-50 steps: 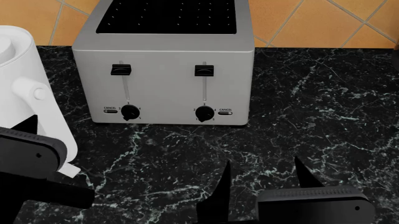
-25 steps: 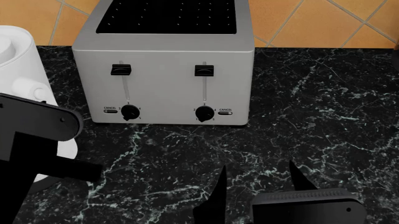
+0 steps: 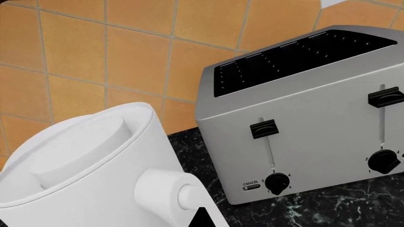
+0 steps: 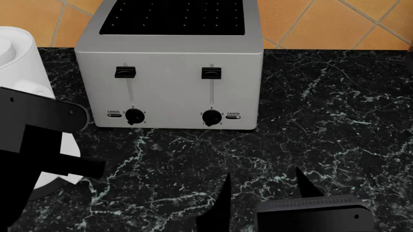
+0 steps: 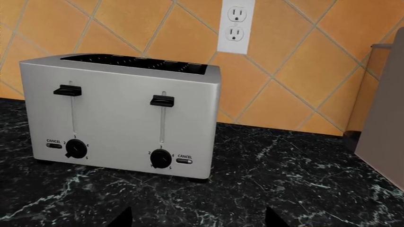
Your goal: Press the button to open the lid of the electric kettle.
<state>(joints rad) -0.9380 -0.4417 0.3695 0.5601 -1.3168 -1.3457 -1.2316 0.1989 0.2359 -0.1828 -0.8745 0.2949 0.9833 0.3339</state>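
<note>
Item 1. Black marble countertop: bears all below; orange tiled wall behind.

Item 2. Silver toaster: head view 12 o'clock, two levers, two black dials. Not part of the task.

Item 3. Electric kettle: white, head view 9 o'clock, touching nothing seen but the counter, largely hidden behind the left arm.

Item 4. Lid: seated flat inside the rim, shut. Task judged not yet done.

Item 5. Button: on the handle top, facing the left wrist camera; a dark fingertip shows just below it, contact unclear. Pressing remains.

Item 6. Left gripper: fingers hidden; state cannot be told.

Item 7. Right gripper: 6 o'clock, fingers apart, idle, empty.
</note>
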